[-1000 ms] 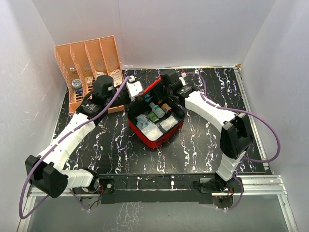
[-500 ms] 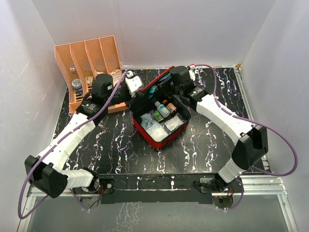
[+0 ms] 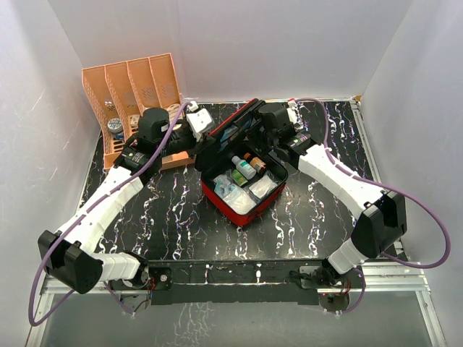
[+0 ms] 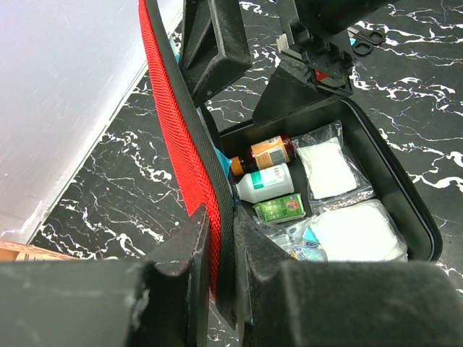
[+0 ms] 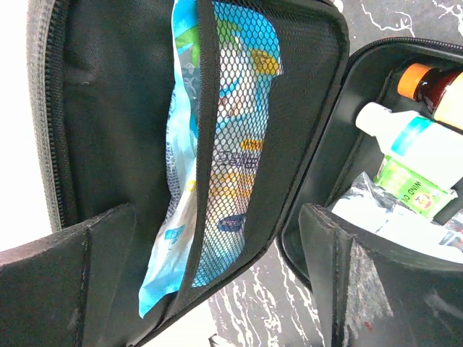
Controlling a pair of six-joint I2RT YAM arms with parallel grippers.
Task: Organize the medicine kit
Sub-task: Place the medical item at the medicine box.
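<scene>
The medicine kit [image 3: 221, 206] has slid a little rightward, its lid [image 3: 233, 124] now stands steeper, and my right gripper [image 5: 210, 231] has just sprung wide, fingers spread either side of the mesh pocket [image 5: 246, 108]. My left gripper [image 4: 221, 242] pinches the red lid edge, propping it open for access, I reckon. The kit sits mid-tabletop [image 3: 173, 217] toward the far edge: red shell, black lining, bottles [image 4: 269, 155] and packets inside.

one medicine kit [image 3: 223, 206], one rack [image 3: 92, 87]
</scene>
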